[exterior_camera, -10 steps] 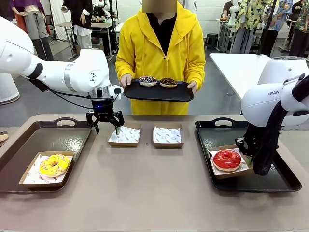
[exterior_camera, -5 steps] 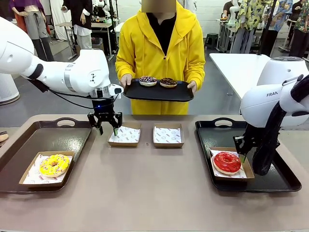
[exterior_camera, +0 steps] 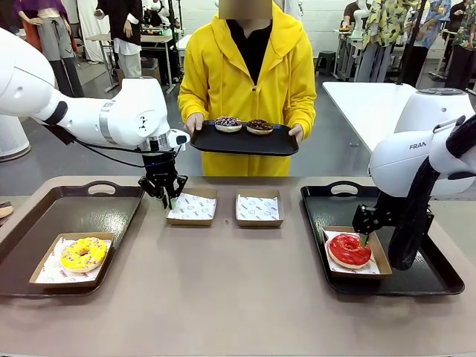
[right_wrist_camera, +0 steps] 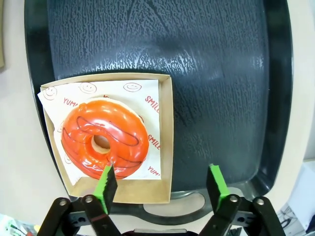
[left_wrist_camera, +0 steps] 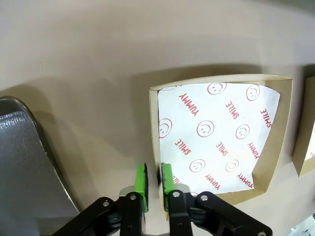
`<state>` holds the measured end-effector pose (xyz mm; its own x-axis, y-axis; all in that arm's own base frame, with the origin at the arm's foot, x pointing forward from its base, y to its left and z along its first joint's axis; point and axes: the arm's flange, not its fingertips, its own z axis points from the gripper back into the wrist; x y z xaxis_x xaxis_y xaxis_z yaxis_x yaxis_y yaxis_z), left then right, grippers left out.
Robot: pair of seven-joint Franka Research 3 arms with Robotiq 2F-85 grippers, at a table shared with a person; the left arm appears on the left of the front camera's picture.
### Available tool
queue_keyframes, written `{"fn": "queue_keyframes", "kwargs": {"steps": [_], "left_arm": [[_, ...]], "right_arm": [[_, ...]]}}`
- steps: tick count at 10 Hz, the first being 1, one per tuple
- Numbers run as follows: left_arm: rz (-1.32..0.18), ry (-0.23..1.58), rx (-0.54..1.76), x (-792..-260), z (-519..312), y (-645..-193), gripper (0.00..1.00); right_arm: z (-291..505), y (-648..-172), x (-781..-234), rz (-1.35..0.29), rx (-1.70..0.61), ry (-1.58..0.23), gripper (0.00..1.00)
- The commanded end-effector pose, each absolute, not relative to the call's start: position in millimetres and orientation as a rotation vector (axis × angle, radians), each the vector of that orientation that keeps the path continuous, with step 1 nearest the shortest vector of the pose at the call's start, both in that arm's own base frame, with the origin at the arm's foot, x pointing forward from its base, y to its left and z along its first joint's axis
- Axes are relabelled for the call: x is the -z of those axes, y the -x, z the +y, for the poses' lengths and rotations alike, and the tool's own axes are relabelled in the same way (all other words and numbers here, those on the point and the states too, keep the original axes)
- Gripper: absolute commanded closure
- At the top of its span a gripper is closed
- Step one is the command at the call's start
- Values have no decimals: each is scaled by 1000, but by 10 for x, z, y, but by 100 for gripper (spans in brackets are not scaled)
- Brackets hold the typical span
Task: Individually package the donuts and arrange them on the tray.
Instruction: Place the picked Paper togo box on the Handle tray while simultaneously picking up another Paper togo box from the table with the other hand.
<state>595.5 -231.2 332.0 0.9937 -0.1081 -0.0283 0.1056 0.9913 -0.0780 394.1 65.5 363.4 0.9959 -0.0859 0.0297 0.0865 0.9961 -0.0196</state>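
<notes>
My left gripper [left_wrist_camera: 154, 179], at the bottom of its wrist frame, has its pads pinched nearly shut on the side wall of the empty box [left_wrist_camera: 279, 129]. I judge the step is moving that box, so I would keep it level and go slowly, lest the thin cardboard buckle or the paper liner [left_wrist_camera: 216, 132] slip. My right gripper [right_wrist_camera: 161, 177] gapes wide, holding nothing, over the red donut [right_wrist_camera: 125, 130] boxed on the black tray [right_wrist_camera: 206, 73]. The yellow donut [exterior_camera: 74, 256] lies lower left in the front view. Two chocolate donuts [exterior_camera: 227, 123] sit upper centre on the person's tray [exterior_camera: 245, 145].

Bare tabletop [exterior_camera: 223, 282] is lying open across the middle and front. Farther back, the left box [exterior_camera: 192, 207] and right box [exterior_camera: 259, 208] are standing between the left tray [exterior_camera: 74, 216] and right tray [exterior_camera: 335, 208], leaving narrow gaps.
</notes>
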Motion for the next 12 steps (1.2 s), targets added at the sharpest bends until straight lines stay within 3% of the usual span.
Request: {"fn": "queue_keyframes", "kwargs": {"steps": [1, 7, 12], "left_arm": [[15, 43, 74, -3248, -2357, -5971, 100], [55, 32, 54, -3327, -2329, -5951, 100], [-6, 68, 96, -4611, -2197, -5831, 100]], "right_arm": [[597, -3572, -3416, -48, 56, 0, 0], [564, -3547, -3464, -37, 71, -16, 0], [-188, -3107, -4301, -24, 79, -441, 0]]}}
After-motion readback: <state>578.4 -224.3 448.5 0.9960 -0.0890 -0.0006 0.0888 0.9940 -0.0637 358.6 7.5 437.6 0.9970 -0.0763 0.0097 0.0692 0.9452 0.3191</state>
